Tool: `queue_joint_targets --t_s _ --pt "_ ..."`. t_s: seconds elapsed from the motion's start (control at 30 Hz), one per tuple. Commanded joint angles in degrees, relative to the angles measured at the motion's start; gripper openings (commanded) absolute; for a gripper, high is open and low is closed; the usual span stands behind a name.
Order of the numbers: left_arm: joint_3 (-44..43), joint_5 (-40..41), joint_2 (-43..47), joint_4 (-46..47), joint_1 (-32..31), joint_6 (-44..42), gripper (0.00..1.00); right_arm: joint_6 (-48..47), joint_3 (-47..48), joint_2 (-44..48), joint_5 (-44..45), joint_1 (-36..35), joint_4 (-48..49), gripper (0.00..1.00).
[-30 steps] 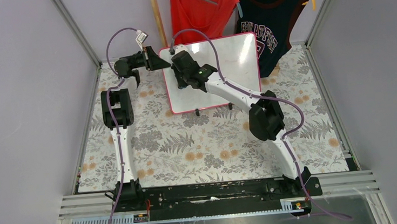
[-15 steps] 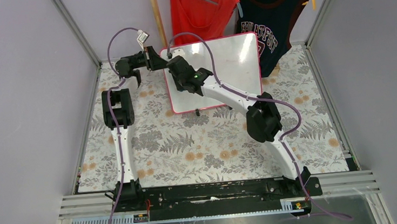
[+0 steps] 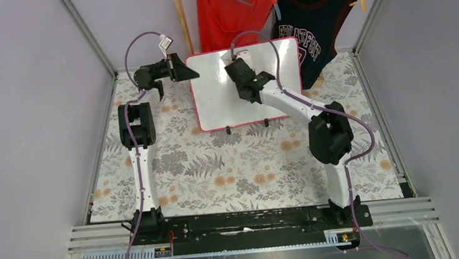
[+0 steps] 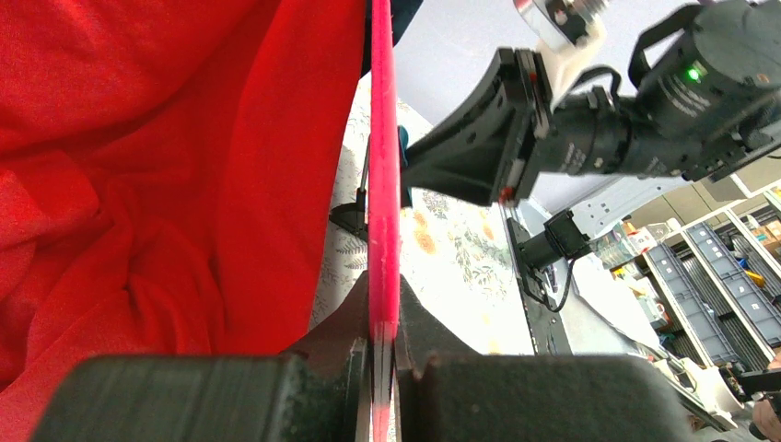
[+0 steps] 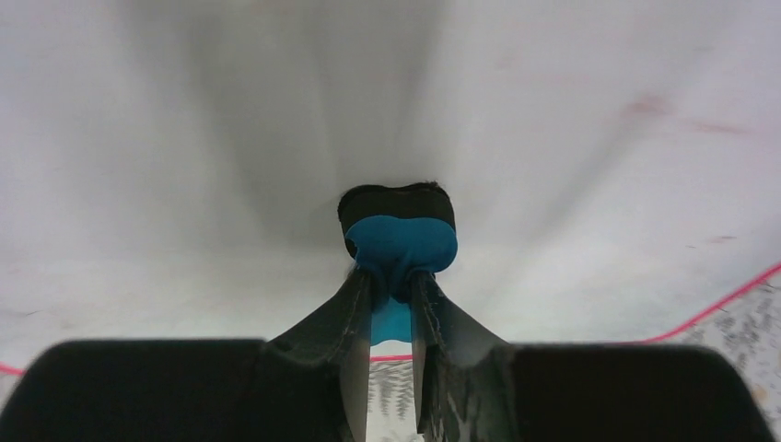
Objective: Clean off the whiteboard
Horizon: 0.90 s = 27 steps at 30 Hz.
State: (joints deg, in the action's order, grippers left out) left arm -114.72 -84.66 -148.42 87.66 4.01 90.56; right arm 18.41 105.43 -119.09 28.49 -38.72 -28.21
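The whiteboard (image 3: 219, 93) stands tilted on two black feet at the back of the table, glossy white with a pink-red frame. My left gripper (image 3: 185, 70) is shut on its upper left edge; in the left wrist view the pink frame (image 4: 383, 184) runs edge-on between the fingers. My right gripper (image 3: 239, 63) is shut on the small blue eraser (image 5: 401, 249) and presses it against the board's middle. Faint pinkish marks (image 5: 645, 106) show on the board surface (image 5: 184, 138) to the right of the eraser.
A red shirt (image 3: 229, 10) and a dark jersey (image 3: 317, 15) hang behind the board. A wooden stick (image 3: 181, 18) leans at the back. The floral tablecloth (image 3: 230, 167) covers the table between grey side walls.
My right gripper with the eraser has swept from the board's left side to its middle. The left gripper has kept its hold on the board's edge.
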Motion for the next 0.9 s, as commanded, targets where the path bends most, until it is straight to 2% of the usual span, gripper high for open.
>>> queue_joint_targets --t_s 0.0,0.27,0.87 --pt "0.33 -7.67 2.39 4.11 -1.29 3.92 0.00 -0.82 -2.50 4.42 4.26 2.18 1.41 0.00" --pt "0.27 -7.88 2.63 4.11 -1.35 4.14 0.00 0.51 1.99 -0.18 1.02 -1.92 1.76 0.00" --pt "1.96 -7.93 3.13 4.20 -1.29 3.54 0.00 2.40 24.53 -18.79 -4.96 -12.17 -3.76 0.00"
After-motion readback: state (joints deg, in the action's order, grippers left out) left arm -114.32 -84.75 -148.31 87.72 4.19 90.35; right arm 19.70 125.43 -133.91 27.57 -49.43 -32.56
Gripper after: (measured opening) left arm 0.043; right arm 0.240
